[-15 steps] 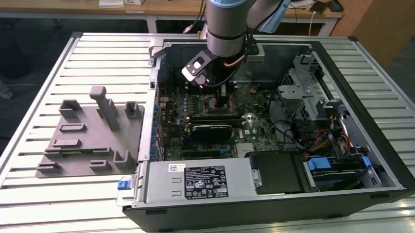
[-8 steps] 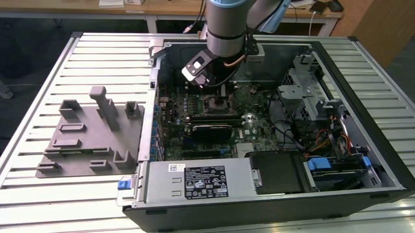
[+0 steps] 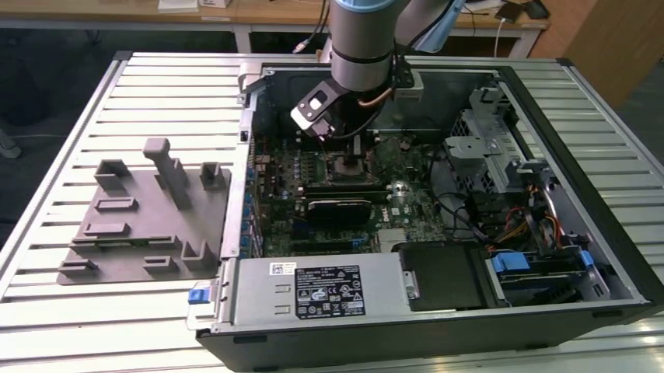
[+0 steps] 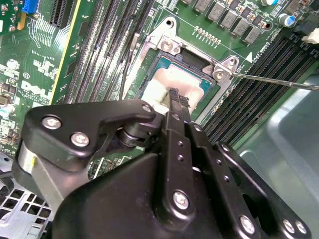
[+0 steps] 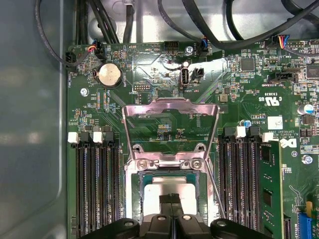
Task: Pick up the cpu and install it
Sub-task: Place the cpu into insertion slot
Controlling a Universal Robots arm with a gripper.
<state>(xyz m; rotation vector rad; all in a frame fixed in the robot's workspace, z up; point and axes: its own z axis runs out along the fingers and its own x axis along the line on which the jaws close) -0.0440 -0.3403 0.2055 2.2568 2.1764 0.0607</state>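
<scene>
Noting gripper [image 5: 169, 198] pinched closed, fingertips pressed together, touching cpu [image 5: 154, 191] top. Cpu location: seated in motherboard socket [image 5: 132, 191], retention frame [image 5: 169, 106] raised, inside open computer case [image 3: 415, 342].

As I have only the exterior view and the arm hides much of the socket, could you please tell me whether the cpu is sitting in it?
Observer: Yes. In the first wrist view the small flat square cpu with the silvery metal top lies level inside the dark-framed square socket on the green motherboard.
Operator: Thank you. Is the retention frame down over it?
Observer: No. The silver metal load plate stands swung open, away from the chip.
Operator: And how do the jaws stand?
Observer: In the second wrist view the black gripper has its jaws shut together, with the tips at the middle of the chip's top.
</scene>
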